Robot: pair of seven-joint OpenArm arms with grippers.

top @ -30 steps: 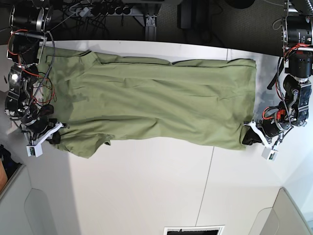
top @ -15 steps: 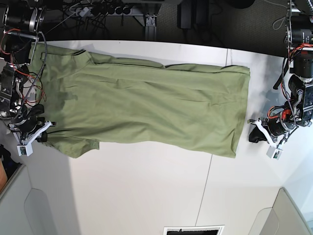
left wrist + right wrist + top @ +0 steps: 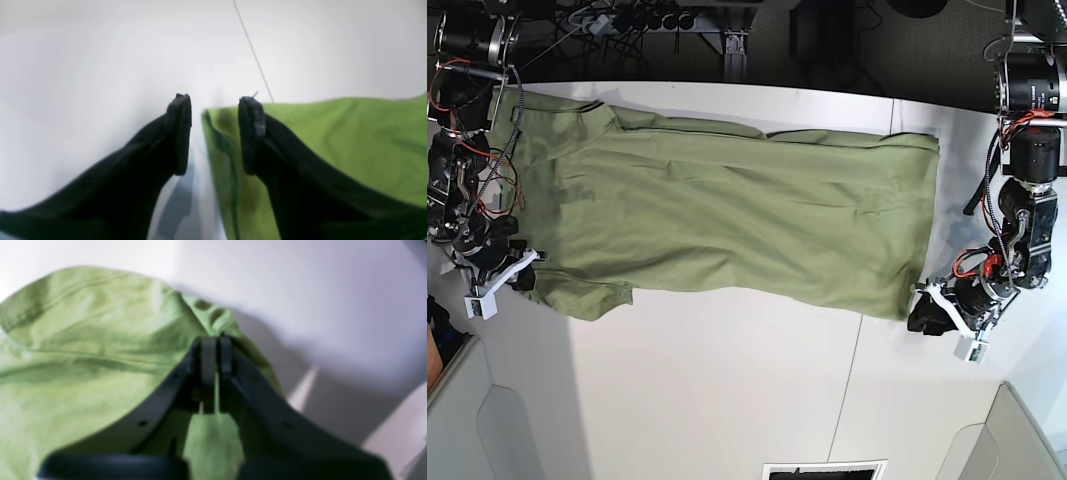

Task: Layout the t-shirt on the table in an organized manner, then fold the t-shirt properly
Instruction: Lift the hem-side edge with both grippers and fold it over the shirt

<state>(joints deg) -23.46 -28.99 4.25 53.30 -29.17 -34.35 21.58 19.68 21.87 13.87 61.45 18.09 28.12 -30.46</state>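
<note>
T-shirt [image 3: 727, 215] spread lengthwise on the table [image 3: 727, 400], mostly flat, some wrinkles. Looks like the layout step, fold not begun.

My right gripper [image 3: 213, 373] is clenched on a pinch of green fabric; cloth bunches just ahead of my tips and a flap hangs behind them. In the base view that's the sleeve-end corner. My left gripper [image 3: 215, 133] is released, jaws apart. The shirt's hem corner sits between and just under my tips, the hem edge running back beneath my inner finger, nothing gripped. Bare table ahead, with the thin seam [image 3: 253, 53] running away from me.

Next, my guess: left jaws need to drop and close on that hem corner, then both arms pull apart to tension out the wrinkles before folding.
</note>
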